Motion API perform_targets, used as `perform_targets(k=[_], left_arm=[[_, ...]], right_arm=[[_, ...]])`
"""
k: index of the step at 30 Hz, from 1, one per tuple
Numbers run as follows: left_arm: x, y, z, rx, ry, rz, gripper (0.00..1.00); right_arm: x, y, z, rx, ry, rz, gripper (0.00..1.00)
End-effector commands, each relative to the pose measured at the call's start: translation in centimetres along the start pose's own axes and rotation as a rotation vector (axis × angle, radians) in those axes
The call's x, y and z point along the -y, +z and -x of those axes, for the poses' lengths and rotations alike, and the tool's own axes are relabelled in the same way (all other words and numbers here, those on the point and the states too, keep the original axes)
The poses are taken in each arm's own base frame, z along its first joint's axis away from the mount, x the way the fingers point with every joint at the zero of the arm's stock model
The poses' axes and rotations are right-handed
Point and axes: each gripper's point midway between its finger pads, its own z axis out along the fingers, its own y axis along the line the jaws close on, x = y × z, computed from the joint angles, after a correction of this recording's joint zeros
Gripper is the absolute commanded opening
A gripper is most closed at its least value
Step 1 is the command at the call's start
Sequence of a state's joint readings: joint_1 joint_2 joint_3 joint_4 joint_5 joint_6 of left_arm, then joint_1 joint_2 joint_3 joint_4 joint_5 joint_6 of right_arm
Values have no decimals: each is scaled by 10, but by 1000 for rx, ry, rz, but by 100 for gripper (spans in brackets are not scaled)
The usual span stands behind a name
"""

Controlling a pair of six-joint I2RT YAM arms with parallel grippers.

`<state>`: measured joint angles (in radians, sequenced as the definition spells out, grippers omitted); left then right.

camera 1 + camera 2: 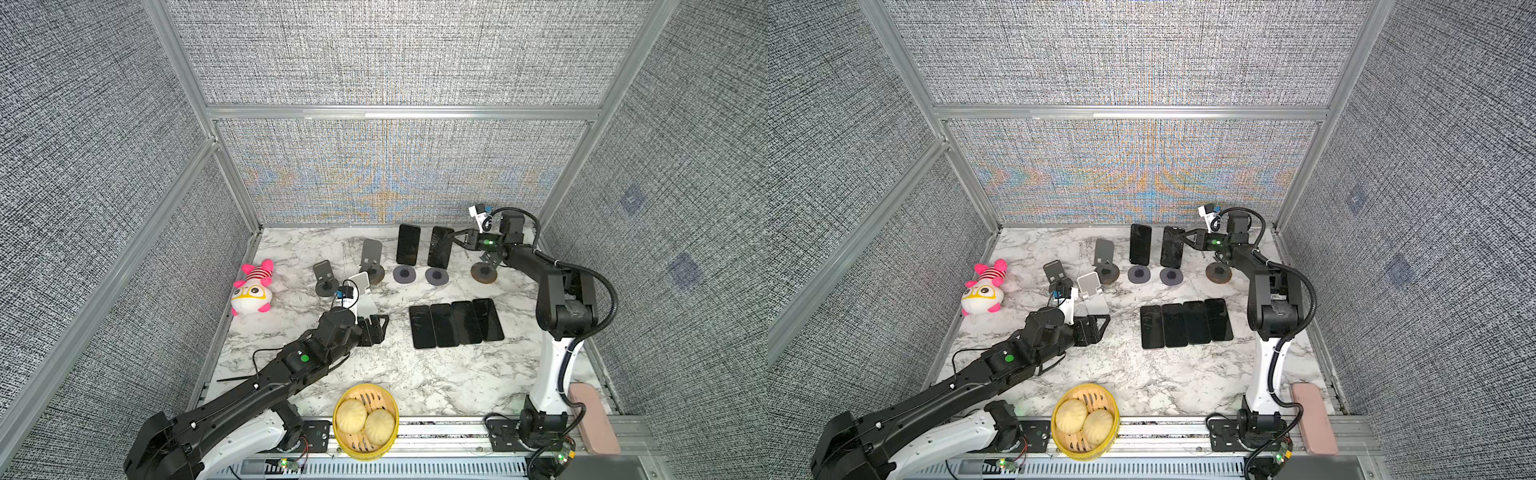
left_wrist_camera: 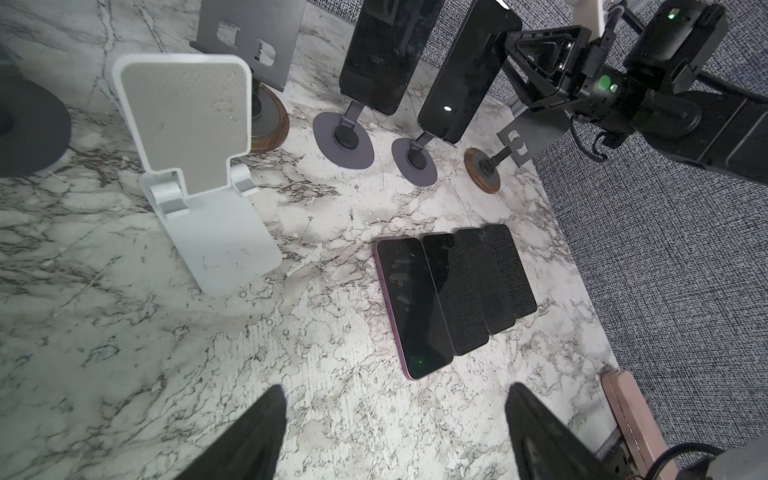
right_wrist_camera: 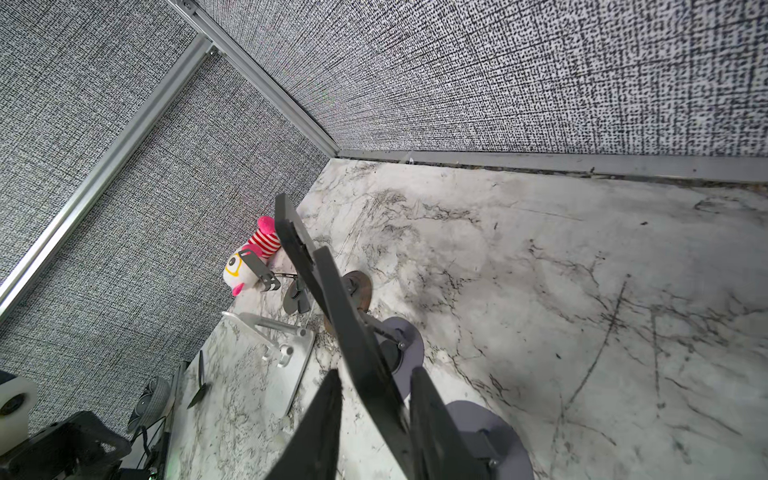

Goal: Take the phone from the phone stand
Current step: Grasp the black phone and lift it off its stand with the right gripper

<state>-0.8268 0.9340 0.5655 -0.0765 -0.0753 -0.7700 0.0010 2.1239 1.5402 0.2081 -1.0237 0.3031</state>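
Grasp geometry, back row: the phone [image 1: 440,247] sits in its phone stand [image 1: 436,276], second from the right among the stands. It is propped nearly upright and leans back, so its long axis runs up and away from the cradle.

The right fingers [image 3: 320,428] are at the phone's right side, on its upper half. In the right wrist view the phone's edge runs between them, with 1 finger on the screen side and 1 on the back side. There is a clear gap on the screen side. The pads are not both pressing, so the phone is not gripped.

The right arm is clearly the nearer one. The left fingers [image 2: 257,440] stand wide apart and hold nothing. They hover well above bare tabletop [image 1: 415,374], well apart from the stand and near the 4 phones [image 1: 455,322] lying flat.

My judgement is that the lift should follow the phone's long axis, up and out of the cradle lip. A sideways pull could tip the stand or strike the neighbouring phone [image 1: 408,244] just beside it.
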Motion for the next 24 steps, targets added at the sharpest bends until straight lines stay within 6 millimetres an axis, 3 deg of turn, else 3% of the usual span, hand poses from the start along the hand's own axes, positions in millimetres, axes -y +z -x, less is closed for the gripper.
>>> perform_targets(k=[1, 9, 18, 21, 24], left_arm=[[4, 0, 6, 19, 11, -12, 84], [2, -1, 6, 24, 9, -5, 84], [3, 1, 9, 31, 22, 0, 84], [5, 3, 13, 34, 47, 5, 87], [10, 8, 18, 15, 94, 25, 98]], right_arm=[[-4, -1, 8, 26, -33, 10, 21], [-9, -2, 9, 40, -52, 9, 9], [-34, -14, 23, 54, -81, 12, 5], [-44, -21, 23, 60, -85, 6, 4], [-52, -27, 16, 57, -68, -24, 4]])
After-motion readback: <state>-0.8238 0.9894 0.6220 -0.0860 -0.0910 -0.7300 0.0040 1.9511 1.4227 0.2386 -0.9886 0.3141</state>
